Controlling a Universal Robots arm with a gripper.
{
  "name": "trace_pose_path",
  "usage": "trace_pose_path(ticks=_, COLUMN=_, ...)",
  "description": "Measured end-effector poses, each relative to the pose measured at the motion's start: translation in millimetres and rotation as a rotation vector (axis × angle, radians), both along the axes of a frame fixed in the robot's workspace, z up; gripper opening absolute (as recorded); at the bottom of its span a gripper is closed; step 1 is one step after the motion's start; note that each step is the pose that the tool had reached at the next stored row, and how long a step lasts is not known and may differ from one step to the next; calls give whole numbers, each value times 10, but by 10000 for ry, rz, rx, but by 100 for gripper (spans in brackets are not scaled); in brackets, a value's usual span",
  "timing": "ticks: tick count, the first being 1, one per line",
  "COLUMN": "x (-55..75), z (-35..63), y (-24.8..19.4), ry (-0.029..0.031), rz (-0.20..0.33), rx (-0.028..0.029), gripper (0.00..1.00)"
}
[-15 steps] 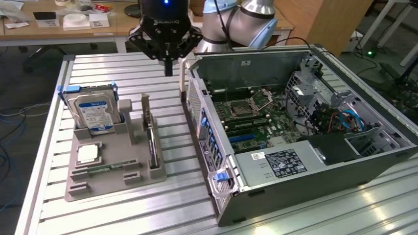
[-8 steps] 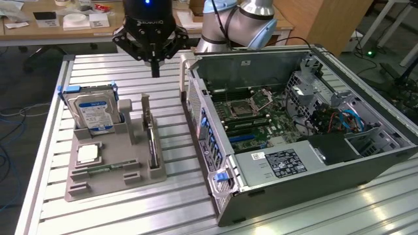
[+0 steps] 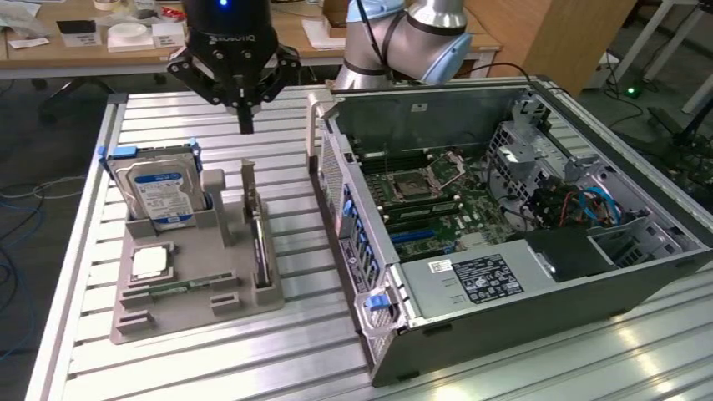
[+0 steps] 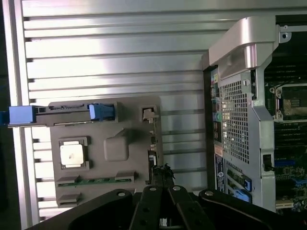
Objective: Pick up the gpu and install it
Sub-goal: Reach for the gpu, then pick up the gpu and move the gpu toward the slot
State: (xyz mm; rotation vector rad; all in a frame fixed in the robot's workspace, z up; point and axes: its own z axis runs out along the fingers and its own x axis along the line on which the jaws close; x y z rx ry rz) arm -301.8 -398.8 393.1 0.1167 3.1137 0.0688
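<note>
There is one gripper [image 3: 245,124]. It hangs in the air over the far end of the grey holder [image 3: 184,313]. Its two fingers are pressed together with nothing between them. There is one gpu [image 3: 259,238]. It stands on its thin edge in a slot along the holder's side nearest the computer, right under the gripper and not touching it. The holder also has one hard drive [image 3: 162,190] with a blue label standing up at its far corner, one square chip [image 3: 150,261] lying flat, and one thin green memory stick [image 3: 179,288] near its front edge. One open computer case [image 3: 535,309] lies just beside the holder. Both sit on one silver table [image 3: 279,351] made of long metal strips. Behind the table is a wooden desk [image 3: 67,52] with small things on it, and blue cables [image 3: 12,251] lie on the floor by the table's edge.
</note>
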Motion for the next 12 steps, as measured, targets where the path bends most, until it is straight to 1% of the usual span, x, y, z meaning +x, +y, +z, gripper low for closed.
trace_pose_path(ticks=3, x=-43, z=0, y=0, ry=-1, rz=0, rx=0, gripper=11)
trace_pose_path(ticks=12, x=-44, z=0, y=0, ry=0, rz=1, rx=0, gripper=11)
